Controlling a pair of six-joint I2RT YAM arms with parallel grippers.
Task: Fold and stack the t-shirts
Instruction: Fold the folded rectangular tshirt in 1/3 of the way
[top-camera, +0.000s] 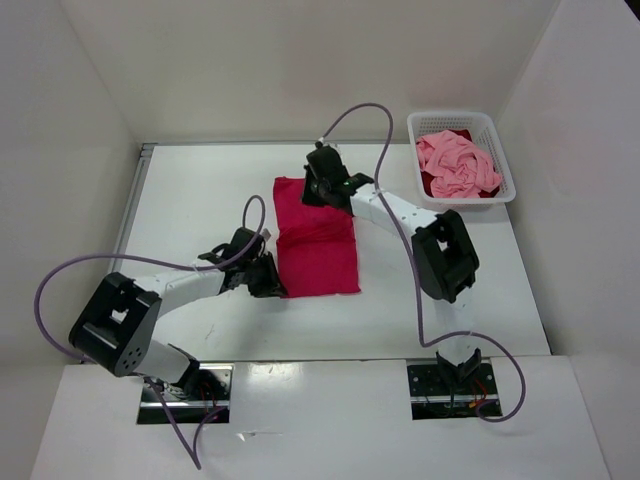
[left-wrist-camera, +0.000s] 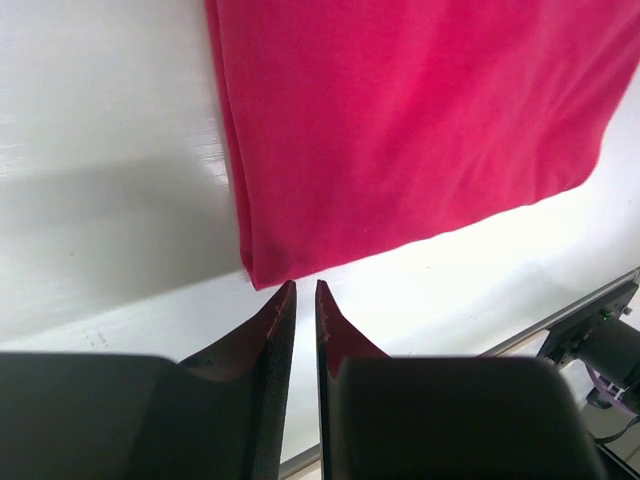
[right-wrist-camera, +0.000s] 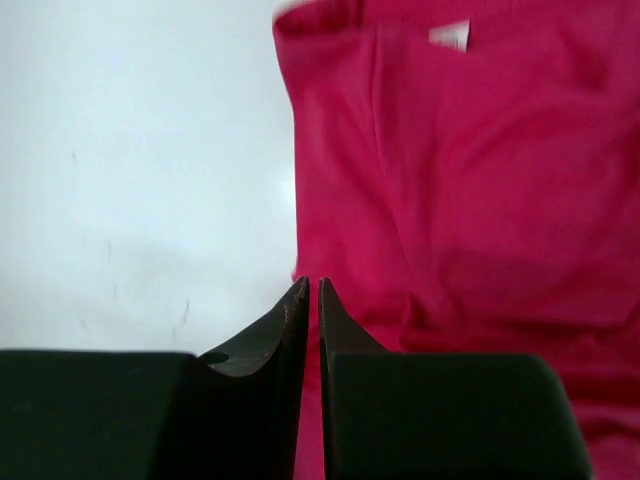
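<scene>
A bright magenta-red t-shirt (top-camera: 318, 240) (left-wrist-camera: 400, 130) (right-wrist-camera: 470, 180) lies folded into a rectangle at the middle of the table. My left gripper (top-camera: 274, 285) (left-wrist-camera: 306, 285) sits low just off its near left corner. Its jaws are a narrow slit apart, bare table shows between them, and nothing is held. My right gripper (top-camera: 316, 192) (right-wrist-camera: 309, 282) hangs over the shirt's far left edge, its jaws barely apart with red cloth showing behind the gap. A light pink t-shirt (top-camera: 458, 165) lies crumpled on a dark crimson one (top-camera: 432, 184) in the basket.
The white lattice basket (top-camera: 445, 117) stands at the back right corner of the table. White walls close in the table on the left, back and right. A white neck label (right-wrist-camera: 450, 35) shows on the folded shirt. Purple cables loop from both arms.
</scene>
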